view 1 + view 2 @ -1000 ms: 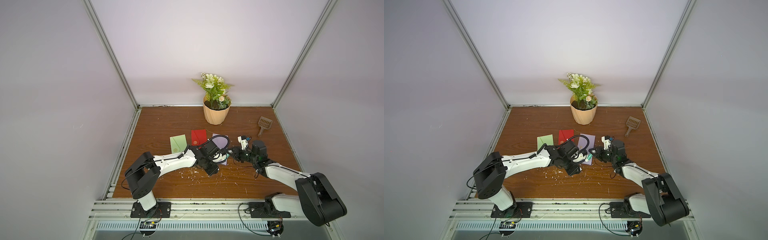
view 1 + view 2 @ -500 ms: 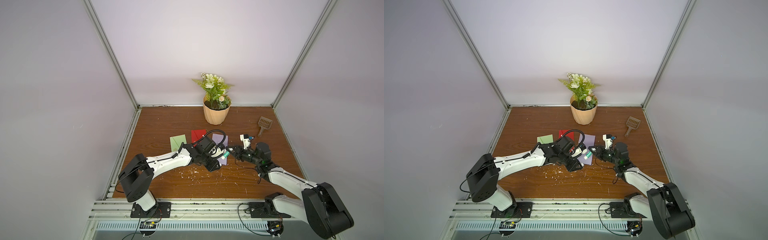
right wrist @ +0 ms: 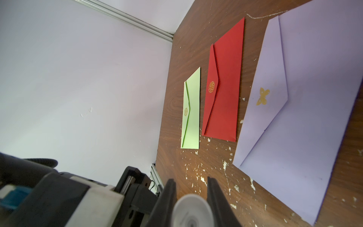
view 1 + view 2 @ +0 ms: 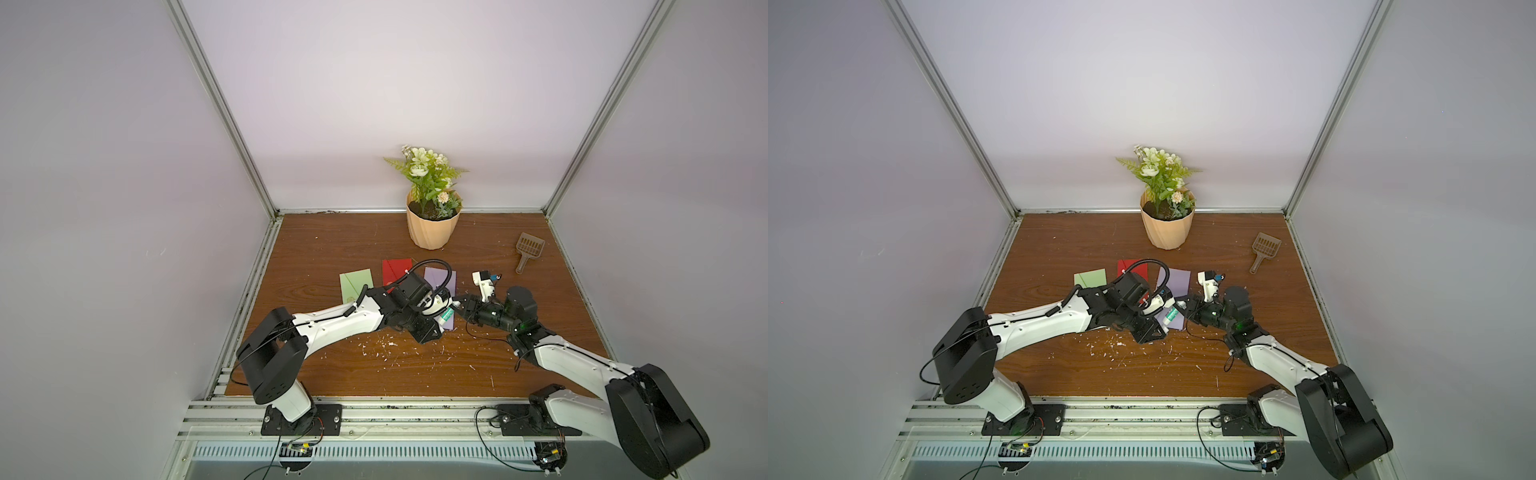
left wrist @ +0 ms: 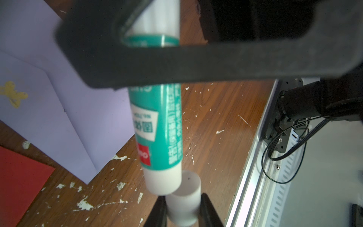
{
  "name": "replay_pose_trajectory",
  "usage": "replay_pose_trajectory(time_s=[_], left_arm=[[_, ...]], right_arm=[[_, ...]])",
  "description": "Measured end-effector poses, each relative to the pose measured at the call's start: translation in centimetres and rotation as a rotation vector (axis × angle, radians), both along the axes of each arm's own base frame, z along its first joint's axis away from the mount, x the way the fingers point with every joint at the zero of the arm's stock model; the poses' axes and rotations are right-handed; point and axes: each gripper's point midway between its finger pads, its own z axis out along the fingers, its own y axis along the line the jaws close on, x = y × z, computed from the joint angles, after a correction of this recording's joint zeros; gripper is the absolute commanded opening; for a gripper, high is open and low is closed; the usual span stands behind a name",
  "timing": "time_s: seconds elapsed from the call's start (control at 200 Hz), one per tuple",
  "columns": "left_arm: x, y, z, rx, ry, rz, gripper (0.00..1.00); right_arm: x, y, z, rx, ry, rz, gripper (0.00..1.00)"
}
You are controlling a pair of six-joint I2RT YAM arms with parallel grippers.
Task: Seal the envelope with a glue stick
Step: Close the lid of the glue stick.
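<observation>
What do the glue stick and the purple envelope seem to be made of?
The glue stick: probably plastic, smooth white tube under a slightly glossy teal printed label. The purple envelope: apparently paper, matte, with crisp flap folds and a gold butterfly mark.

Twin white-and-black arms, heavily cabled.

The left arm (image 4: 332,328) and right arm (image 4: 573,365) both have glossy white link shells between bulky matte-black joint housings, and each rises from a black base plate (image 4: 328,417). A ribbed black hose (image 4: 432,262) loops over the left wrist, and a coiled black cable (image 4: 358,301) runs along its forearm. Thin black wires (image 4: 477,428) trail from the bases. A green light (image 4: 523,328) glows at the right wrist, near a white block (image 4: 483,284) with a blue tip. The jaws are matte black.
</observation>
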Motion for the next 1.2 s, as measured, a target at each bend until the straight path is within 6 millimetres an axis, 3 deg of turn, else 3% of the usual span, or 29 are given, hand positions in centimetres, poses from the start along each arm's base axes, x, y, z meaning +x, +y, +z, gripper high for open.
replay_pose_trajectory(time_s=[0.475, 0.871, 1.201], left_arm=[[0.2, 0.2, -0.2, 0.013, -0.008, 0.010, 0.20], [0.1, 0.6, -0.7, 0.031, -0.004, 0.016, 0.20], [0.1, 0.9, 0.0, 0.016, -0.031, 0.026, 0.20]], right_arm=[[-0.7, -0.2, 0.3, -0.019, -0.009, 0.006, 0.00], [-1.1, 0.8, -0.1, -0.023, -0.004, 0.029, 0.00], [-1.0, 0.8, 0.2, -0.018, -0.015, 0.022, 0.00]])
